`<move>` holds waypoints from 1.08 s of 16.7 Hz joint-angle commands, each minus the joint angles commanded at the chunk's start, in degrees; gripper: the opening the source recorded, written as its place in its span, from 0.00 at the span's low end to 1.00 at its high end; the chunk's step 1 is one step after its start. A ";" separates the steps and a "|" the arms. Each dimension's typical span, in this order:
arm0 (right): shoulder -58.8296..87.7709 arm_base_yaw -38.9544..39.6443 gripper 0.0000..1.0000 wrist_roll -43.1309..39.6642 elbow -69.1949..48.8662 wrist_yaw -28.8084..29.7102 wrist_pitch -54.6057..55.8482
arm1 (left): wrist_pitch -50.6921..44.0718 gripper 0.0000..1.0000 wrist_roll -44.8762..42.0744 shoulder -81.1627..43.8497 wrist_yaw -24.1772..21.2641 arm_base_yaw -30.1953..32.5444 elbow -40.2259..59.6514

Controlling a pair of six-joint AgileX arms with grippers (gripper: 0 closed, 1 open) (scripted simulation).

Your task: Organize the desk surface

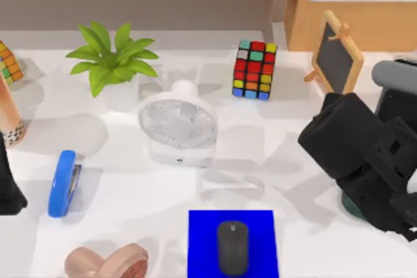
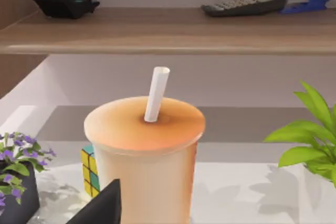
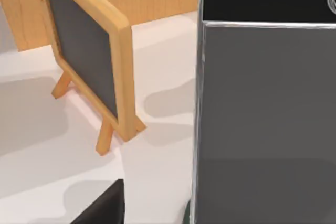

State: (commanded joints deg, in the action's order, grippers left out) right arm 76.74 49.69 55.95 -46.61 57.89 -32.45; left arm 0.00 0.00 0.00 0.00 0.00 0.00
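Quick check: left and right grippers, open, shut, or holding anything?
Left gripper: cannot be told; it faces the orange drink cup with a white straw.
Right gripper: cannot be told.

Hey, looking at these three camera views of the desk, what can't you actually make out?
- Right gripper, top view: its jaws are hidden under the black arm body.
- Grey object, right wrist view: cut off by the frame edges, so its identity is unclear.
- Drink cup, left wrist view: its base is cut off by the lower edge.
- Pink object, top view: cut off by the lower edge.
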 joint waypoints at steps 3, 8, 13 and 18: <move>0.03 5.27 1.00 0.63 -0.38 -1.18 -1.87 | 0.00 1.00 0.00 0.00 0.00 0.00 0.00; -1.95 6.31 1.00 8.26 -0.28 1.78 -8.26 | 0.00 1.00 0.00 0.00 0.00 0.00 0.00; -2.13 2.21 1.00 12.20 0.78 3.99 -10.72 | 0.00 1.00 0.00 0.00 0.00 0.00 0.00; -3.67 1.46 1.00 10.39 1.14 2.89 -9.05 | 0.00 1.00 0.00 0.00 0.00 0.00 0.00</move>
State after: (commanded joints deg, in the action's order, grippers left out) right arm 73.07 51.16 66.34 -45.48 60.78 -41.51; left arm 0.00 0.00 0.00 0.00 0.00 0.00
